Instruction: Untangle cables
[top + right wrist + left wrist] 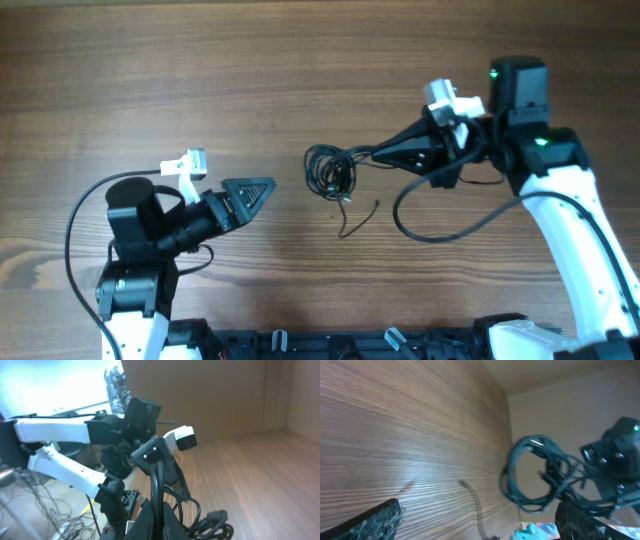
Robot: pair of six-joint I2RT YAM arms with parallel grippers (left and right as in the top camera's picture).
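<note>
Overhead: right pincer (378, 155) clamps the tangled black cables (330, 170), 1 loose end hanging above the counter (150, 80); left pincer (268, 187) gapes wide, empty, nearby.

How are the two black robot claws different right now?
The left black two-finger gripper stands wide open and holds nothing; the right black two-finger gripper is pinched shut on the thin black tangled cables. The left sits apart from them; the right touches them. Both point toward the bundle.
</note>
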